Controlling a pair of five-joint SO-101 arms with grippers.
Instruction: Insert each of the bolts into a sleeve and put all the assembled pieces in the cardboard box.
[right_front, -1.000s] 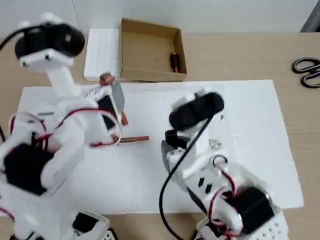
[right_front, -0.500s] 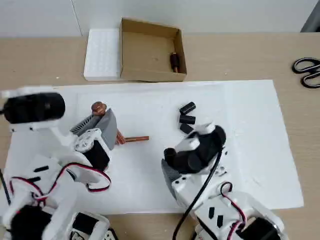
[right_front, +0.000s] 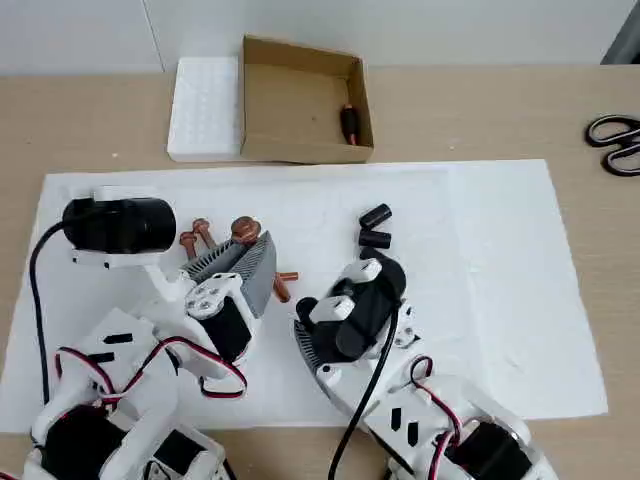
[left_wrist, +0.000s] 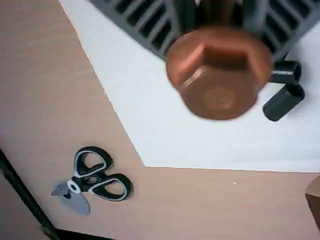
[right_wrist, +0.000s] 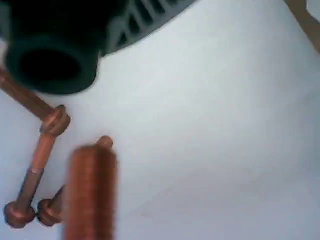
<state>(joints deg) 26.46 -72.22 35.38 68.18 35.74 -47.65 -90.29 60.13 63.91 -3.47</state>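
My left gripper (right_front: 250, 262) is shut on a copper bolt (right_front: 245, 230), whose hex head (left_wrist: 217, 75) shows close up in the left wrist view. My right gripper (right_front: 308, 338) is a little to its right, shut on a black sleeve (right_wrist: 50, 62) with its open bore showing. The held bolt's threaded shaft (right_wrist: 90, 190) hangs just off the sleeve, not inside it. Two loose bolts (right_front: 195, 236) lie on the white paper beside the left gripper. Three loose sleeves (right_front: 375, 226) lie mid-paper. The cardboard box (right_front: 262, 100) at the back holds one assembled piece (right_front: 348, 122).
A white foam block (right_front: 205, 105) sits against the box's left side. Scissors (right_front: 615, 140) lie on the bare table at the far right. Another bolt (right_front: 288, 277) lies on the paper (right_front: 500, 260) between the two grippers.
Both arms have drawn back toward the table's near edge. The left gripper carried its bolt from near the box to mid-paper. The right arm uncovered the loose sleeves.
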